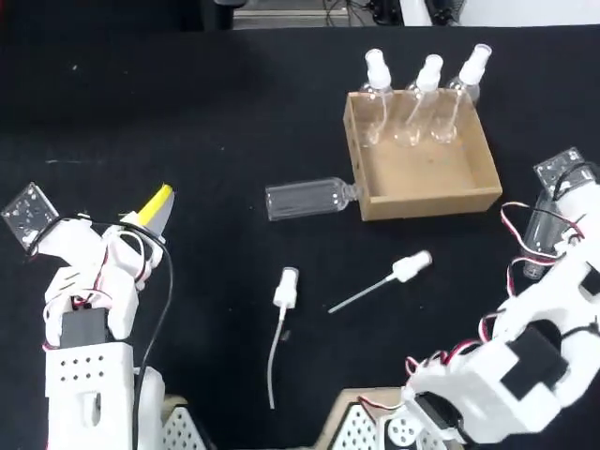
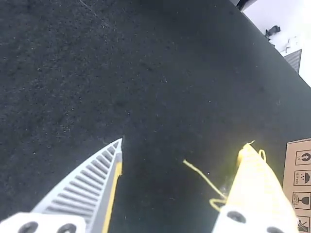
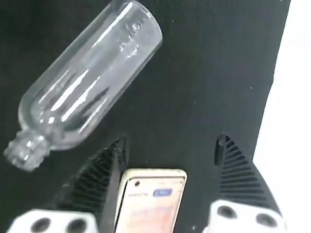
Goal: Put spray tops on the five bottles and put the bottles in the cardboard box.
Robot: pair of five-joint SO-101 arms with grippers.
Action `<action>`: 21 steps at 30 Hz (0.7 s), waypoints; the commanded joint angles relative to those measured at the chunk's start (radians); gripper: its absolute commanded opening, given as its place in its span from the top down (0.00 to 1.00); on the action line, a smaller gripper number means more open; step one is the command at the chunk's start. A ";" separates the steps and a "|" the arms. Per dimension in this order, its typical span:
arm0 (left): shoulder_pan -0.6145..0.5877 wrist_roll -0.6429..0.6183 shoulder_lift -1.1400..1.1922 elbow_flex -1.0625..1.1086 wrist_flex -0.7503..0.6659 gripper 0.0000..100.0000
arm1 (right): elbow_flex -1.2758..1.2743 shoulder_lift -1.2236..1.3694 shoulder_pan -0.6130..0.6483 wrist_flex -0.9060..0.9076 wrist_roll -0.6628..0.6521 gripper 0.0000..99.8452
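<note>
The cardboard box (image 1: 473, 197) stands at the back right, and three clear bottles (image 1: 417, 103) with white spray tops lean against its far wall. An uncapped bottle (image 1: 305, 199) lies on its side just left of the box. Two loose spray tops with long tubes, one (image 1: 286, 286) and the other (image 1: 411, 266), lie at mid-table. A further uncapped bottle (image 1: 541, 234) (image 3: 87, 80) lies by the right edge, just ahead of my open right gripper (image 3: 167, 150) and off to one side. My left gripper (image 1: 150, 214) (image 2: 182, 145) hangs open over bare black cloth at the left.
A phone (image 3: 150, 199) shows between the right gripper's fingers. A printed cardboard piece (image 2: 299, 179) sits at the edge of the left wrist view. The black cloth ends at the table's right edge (image 3: 279, 97). Loose yellow threads (image 2: 204, 179) hang from the left gripper's yellow finger.
</note>
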State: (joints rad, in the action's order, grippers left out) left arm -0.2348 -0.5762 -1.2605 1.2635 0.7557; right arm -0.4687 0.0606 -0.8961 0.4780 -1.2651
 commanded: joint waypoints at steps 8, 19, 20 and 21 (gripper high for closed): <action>-0.008 0.000 -0.017 -0.051 0.000 0.65 | 0.041 0.059 0.006 -0.051 -0.012 0.76; -0.008 0.000 -0.017 -0.051 0.002 0.65 | 0.042 0.021 0.135 0.086 -0.011 0.75; -0.008 0.000 -0.017 -0.051 0.002 0.65 | 0.054 0.019 0.135 0.086 -0.014 0.72; -0.008 0.000 -0.017 -0.051 0.002 0.65 | 0.071 0.013 0.135 0.092 -0.026 0.68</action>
State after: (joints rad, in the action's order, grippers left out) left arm -0.2348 -0.5762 -1.2605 1.2635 0.7557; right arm -0.4687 0.1327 -0.7841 0.5547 -1.2666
